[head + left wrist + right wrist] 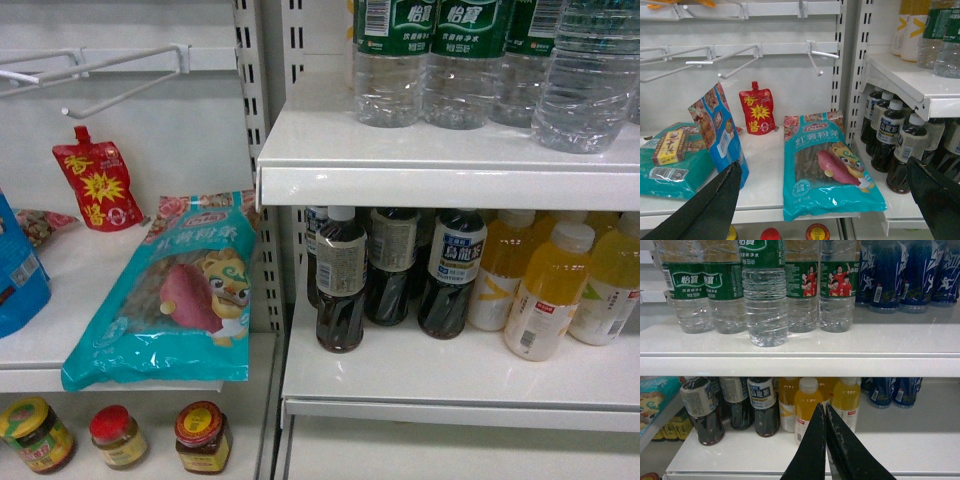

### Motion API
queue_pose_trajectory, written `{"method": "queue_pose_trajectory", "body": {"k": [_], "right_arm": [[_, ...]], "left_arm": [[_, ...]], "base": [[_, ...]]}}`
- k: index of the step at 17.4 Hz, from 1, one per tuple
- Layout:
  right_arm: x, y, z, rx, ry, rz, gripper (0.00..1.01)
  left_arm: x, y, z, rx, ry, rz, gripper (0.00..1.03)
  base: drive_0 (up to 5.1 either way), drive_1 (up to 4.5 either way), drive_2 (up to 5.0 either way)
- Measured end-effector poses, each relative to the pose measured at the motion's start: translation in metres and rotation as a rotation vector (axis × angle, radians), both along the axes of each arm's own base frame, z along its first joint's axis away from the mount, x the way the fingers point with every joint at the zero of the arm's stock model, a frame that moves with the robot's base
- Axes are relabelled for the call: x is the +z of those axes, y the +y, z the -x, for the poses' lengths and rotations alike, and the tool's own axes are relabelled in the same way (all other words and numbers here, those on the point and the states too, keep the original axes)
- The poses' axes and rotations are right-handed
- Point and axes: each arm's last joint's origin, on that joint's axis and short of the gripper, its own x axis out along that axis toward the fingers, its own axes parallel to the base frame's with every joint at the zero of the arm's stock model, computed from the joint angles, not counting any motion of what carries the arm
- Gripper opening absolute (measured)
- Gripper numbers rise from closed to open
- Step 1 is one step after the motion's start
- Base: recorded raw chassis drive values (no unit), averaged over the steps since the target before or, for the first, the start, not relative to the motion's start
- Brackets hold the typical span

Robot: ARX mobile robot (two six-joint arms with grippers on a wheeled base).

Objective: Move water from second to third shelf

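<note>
The water bottle (pixel 764 300) stands at the front of its shelf (pixel 800 357). The right gripper (pixel 825 412) is clenched on nothing; the left gripper (pixel 825 182) gapes wide.

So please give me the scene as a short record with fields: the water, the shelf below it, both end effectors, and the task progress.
water: clear ribbed plastic bottles with dark green labels, standing in a row on the upper white shelf
shelf below: dark tea bottles with pale labels on the left, yellow juice bottles beside them
left end effector: open, holding nothing, facing the teal noodle bag
right end effector: shut, empty, low in front of the yellow juice bottles
progress: no water bottle is grasped yet
</note>
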Motion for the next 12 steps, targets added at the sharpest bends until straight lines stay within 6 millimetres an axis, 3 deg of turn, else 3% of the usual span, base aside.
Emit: {"method": "queue_pose_trajectory", "body": {"k": [10,11,12], "right_arm": [[-0.009,0.000,0.010,0.000,-0.013,0.000,0.02],[-0.015,0.000,0.016,0.004,0.042,0.000,0.02],[-0.011,0.000,0.021,0.003,-0.019,0.001,0.02]], "left_arm": [[0.000,0.000,0.000,0.000,0.000,0.000,0.98],[0.000,0.000,0.000,0.000,0.000,0.000,0.98],[0.000,0.000,0.000,-0.001,0.000,0.000,0.98]], "base": [[0.0,0.00,0.0],[0.0,0.00,0.0],[0.0,0.00,0.0]]}}
